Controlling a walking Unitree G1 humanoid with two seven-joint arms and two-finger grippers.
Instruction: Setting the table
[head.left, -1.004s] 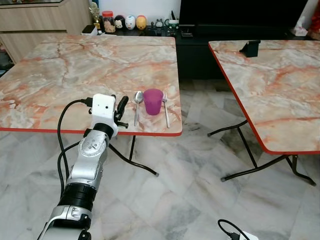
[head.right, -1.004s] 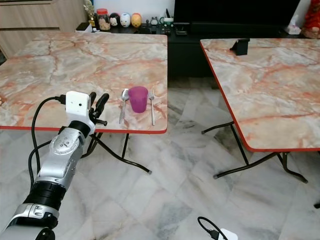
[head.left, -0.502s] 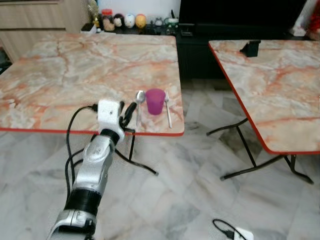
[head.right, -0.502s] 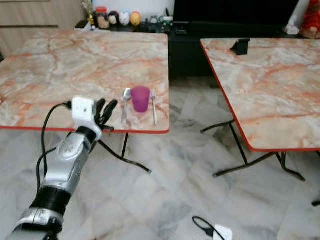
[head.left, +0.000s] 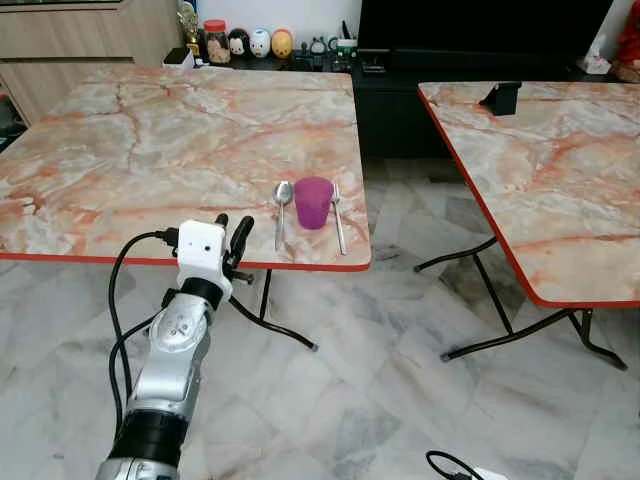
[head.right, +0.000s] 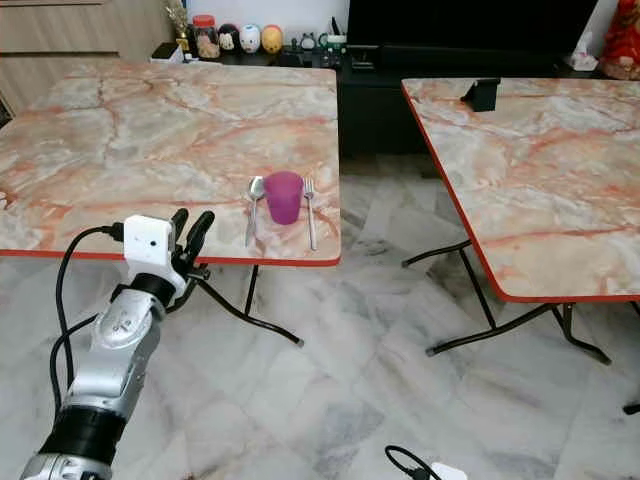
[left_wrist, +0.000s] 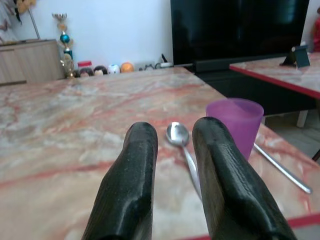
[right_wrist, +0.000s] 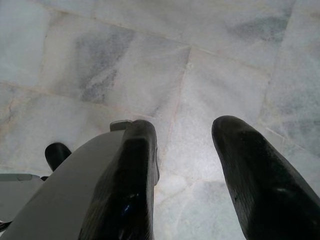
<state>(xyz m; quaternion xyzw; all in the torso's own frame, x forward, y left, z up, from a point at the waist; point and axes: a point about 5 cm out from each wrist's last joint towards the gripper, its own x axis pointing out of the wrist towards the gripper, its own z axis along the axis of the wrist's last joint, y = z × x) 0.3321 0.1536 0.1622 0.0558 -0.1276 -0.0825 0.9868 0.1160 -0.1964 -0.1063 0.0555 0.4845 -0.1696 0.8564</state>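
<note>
Left gripper: raised at the near edge of the marble table, fingers parted by a narrow gap, holding nothing. Beyond it, near the table's near right corner, a purple cup stands upright. A spoon lies just beside the cup toward the gripper; a fork lies just beside it on the far side. Both utensils run toward the near edge. Right gripper: hangs over the tiled floor, fingers apart, empty. A second marble table stands well apart to the right.
</note>
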